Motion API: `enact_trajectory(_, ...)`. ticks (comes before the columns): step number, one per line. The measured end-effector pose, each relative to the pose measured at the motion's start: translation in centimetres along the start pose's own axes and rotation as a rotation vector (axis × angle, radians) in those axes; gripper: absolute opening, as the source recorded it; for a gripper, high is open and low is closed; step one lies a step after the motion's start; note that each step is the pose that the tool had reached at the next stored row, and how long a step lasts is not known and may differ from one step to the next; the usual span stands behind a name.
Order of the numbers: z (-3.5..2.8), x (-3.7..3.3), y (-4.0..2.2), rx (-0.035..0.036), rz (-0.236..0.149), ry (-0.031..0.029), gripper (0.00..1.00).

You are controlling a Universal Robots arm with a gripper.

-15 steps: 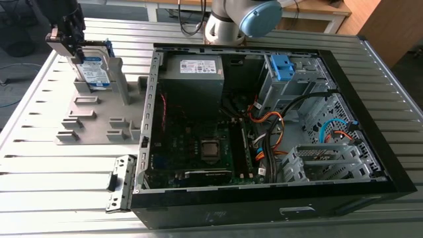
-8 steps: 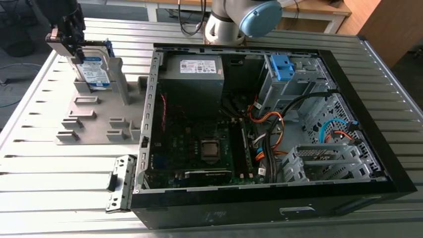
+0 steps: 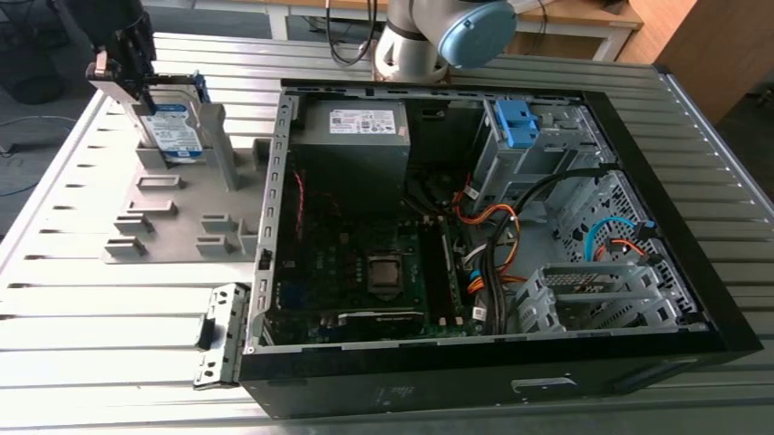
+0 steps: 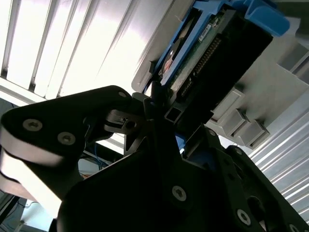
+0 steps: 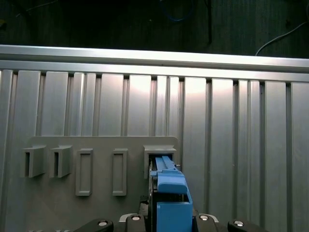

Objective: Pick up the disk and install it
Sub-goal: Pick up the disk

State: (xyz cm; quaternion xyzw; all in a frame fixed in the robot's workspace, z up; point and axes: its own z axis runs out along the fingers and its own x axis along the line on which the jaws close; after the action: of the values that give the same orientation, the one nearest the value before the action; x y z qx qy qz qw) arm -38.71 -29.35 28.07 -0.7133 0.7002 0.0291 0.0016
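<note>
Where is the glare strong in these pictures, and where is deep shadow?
Exterior view: glare whitens the table beside the computer case. Second wrist view: the table beside the disk is washed out white. First wrist view: light is even, with darkness beyond the table's edge.

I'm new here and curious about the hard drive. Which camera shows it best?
The exterior view: the disk stands upright in a grey rack, its label facing the camera. The second wrist view gives its connector edge up close; the first wrist view, its blue frame end-on.
</note>
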Motion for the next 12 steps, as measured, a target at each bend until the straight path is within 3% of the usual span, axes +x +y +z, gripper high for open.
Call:
enact_trajectory(7,0.06,0.00,0.00,0.0004,0.000,-0.0001,0.36)
enact_trajectory(12,-0.30,-0.02,0.01,0.0001,0.000,-0.0006,0.36)
